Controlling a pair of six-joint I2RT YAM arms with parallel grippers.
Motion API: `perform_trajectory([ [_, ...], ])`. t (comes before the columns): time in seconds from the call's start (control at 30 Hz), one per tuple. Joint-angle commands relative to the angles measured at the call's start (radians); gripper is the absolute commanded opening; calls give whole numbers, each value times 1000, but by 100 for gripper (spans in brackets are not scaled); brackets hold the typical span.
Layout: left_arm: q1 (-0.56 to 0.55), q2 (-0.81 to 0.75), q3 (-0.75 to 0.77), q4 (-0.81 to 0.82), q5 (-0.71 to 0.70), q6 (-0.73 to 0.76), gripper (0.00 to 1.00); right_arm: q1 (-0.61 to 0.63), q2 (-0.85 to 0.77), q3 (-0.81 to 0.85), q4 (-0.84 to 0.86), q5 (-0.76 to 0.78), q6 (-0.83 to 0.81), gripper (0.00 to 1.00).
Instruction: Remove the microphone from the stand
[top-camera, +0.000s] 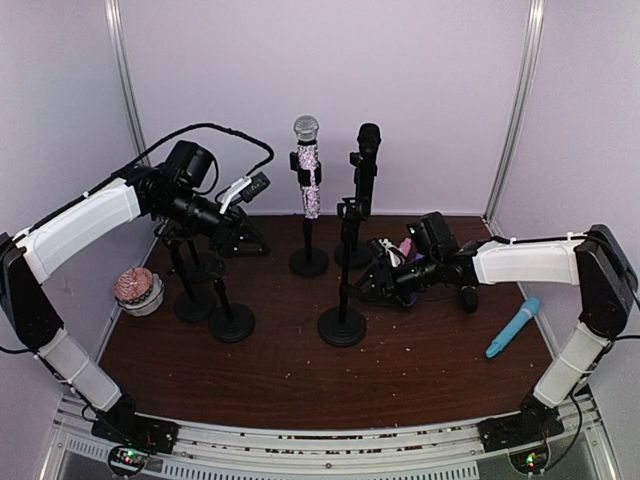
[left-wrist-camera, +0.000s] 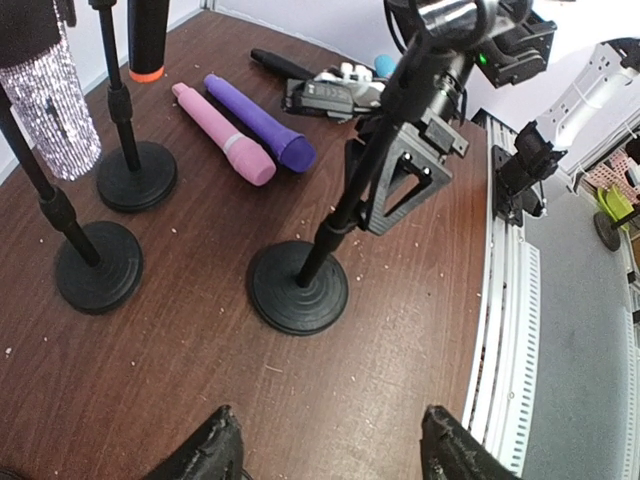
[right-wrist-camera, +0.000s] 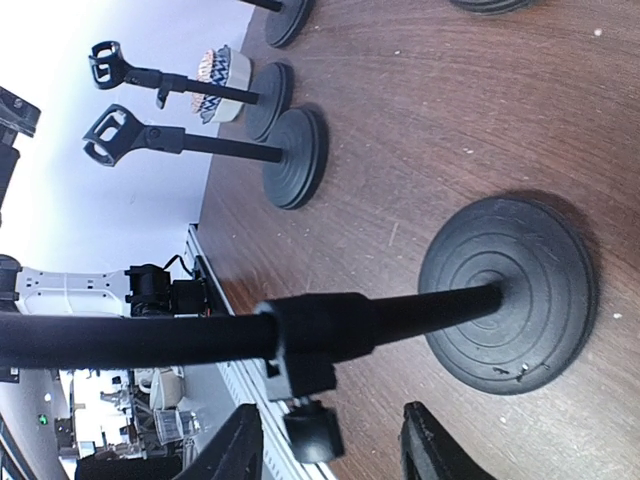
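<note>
Sparkly silver microphone (top-camera: 310, 185) on stand (top-camera: 308, 262)

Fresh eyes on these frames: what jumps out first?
First, the glittery silver microphone upright in its clip at the back centre, with a black microphone on the stand just to its right. Next, the right gripper low beside the pole of the front centre stand, its fingers apart on either side of the pole's clamp knob. A teal microphone lies loose on the table at the right.
</note>
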Motion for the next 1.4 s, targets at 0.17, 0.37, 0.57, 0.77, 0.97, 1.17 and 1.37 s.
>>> perform_trajectory([
  [0.17,6,-38,-23,-19,20,35,64,-13,70,79,19,-84,-54,39],
  [0.37,7,-36,-12,-29,18,34,63,-31,100,102,-46,-93,-123,24],
  [0.57,7,-30,-11,-31,19,37,62,-29,98,104,-106,-76,-174,3],
  [0.77,7,-17,2,-31,30,31,61,-27,114,97,-162,-7,-216,0],
  [0.97,7,-10,2,-32,37,29,60,1,158,101,-248,191,-279,0],
  [1.17,6,0,1,-32,36,31,60,51,148,91,-266,405,-315,0],
  [1.37,7,1,9,-33,23,32,60,91,98,95,-270,609,-362,0],
])
